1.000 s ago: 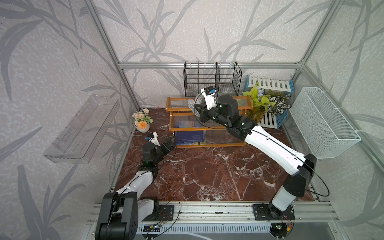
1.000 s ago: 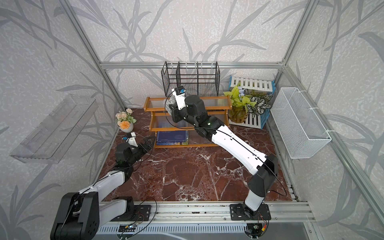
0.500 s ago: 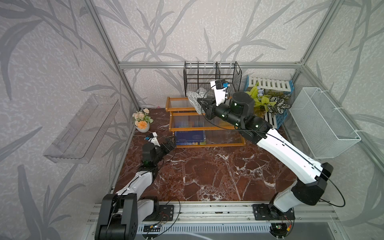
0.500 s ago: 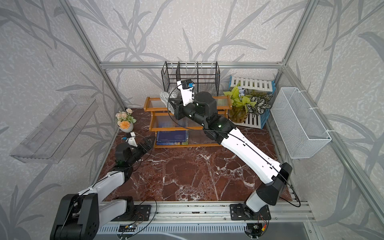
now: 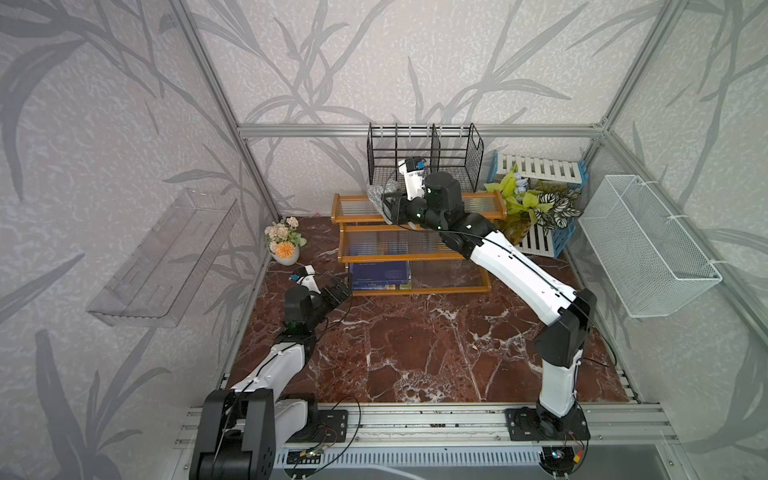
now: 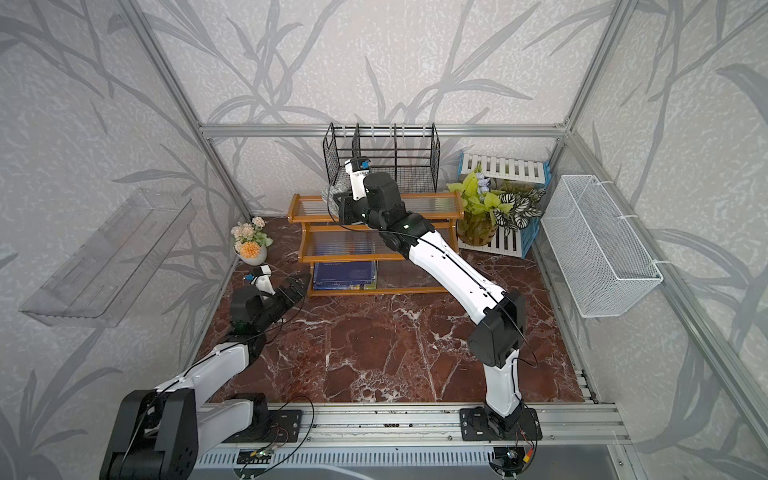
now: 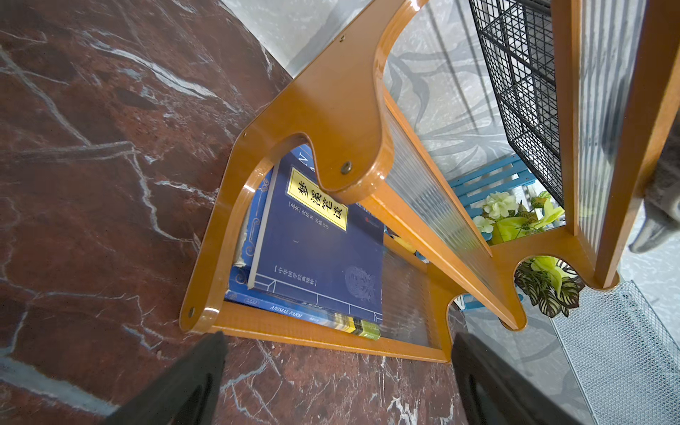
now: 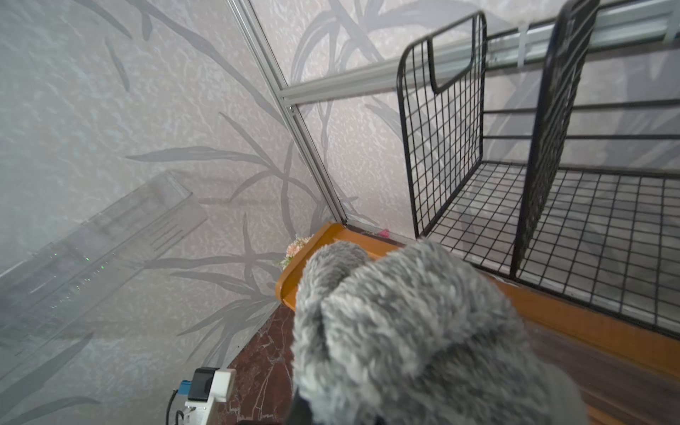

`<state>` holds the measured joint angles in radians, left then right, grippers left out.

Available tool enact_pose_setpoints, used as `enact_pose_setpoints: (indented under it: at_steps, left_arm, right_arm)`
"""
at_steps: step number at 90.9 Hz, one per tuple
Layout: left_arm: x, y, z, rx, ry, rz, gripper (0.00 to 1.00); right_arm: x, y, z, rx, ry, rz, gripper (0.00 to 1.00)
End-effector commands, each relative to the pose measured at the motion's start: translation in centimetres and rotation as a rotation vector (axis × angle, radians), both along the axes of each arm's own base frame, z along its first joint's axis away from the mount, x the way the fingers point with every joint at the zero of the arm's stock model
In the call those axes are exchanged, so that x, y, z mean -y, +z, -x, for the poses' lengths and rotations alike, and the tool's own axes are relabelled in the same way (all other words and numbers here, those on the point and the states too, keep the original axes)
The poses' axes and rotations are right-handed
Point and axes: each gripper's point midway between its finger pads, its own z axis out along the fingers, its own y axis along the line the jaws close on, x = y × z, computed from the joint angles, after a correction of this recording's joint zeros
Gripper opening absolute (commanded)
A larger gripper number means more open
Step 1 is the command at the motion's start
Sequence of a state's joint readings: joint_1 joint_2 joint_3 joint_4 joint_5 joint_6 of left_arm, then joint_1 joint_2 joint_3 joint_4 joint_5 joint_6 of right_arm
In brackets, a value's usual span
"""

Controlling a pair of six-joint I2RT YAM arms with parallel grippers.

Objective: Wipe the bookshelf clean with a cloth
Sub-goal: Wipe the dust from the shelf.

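Above bookshelf (image 5: 374, 258) top, cloth (image 5: 375, 193) in right pincer (image 5: 385, 203)

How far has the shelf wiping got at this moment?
Done: the cloth is picked up, clamped in the right gripper. In hand: it sits at the left end of the top tier of the bookshelf; contact with the board is unclear. Left: no tier shows clearly as wiped, so the middle tier and the bottom one holding the books likely remain. The left gripper is open and empty by the bottom tier.
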<state>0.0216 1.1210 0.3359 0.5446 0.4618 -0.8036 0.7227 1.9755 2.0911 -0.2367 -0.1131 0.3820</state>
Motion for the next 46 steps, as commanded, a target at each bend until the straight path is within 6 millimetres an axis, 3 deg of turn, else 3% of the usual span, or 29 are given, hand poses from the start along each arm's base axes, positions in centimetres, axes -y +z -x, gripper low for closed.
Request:
enact_pose_setpoints:
  at_steps: [1,10,21,46]
  left_arm:
    - [0.0,0.5,0.0,0.02,0.001,-0.016,1.0]
    - [-0.1,0.4,0.1,0.019,0.003,-0.017,1.0]
    - [0.0,0.3,0.0,0.018,0.001,-0.015,1.0]
    - [-0.1,0.3,0.0,0.018,0.002,-0.017,1.0]
  right_arm:
    - [0.4,-1.3,-1.2,-0.039,-0.065,0.054,0.0]
    - [1.5,-3.6,-2.3,-0.086,-0.141,0.114,0.0]
    - [4.6,-5.0,-2.9,-0.112,-0.248,0.151,0.0]
    - [16.4,-6.5,-3.6,-0.162,-0.516,0.169,0.0]
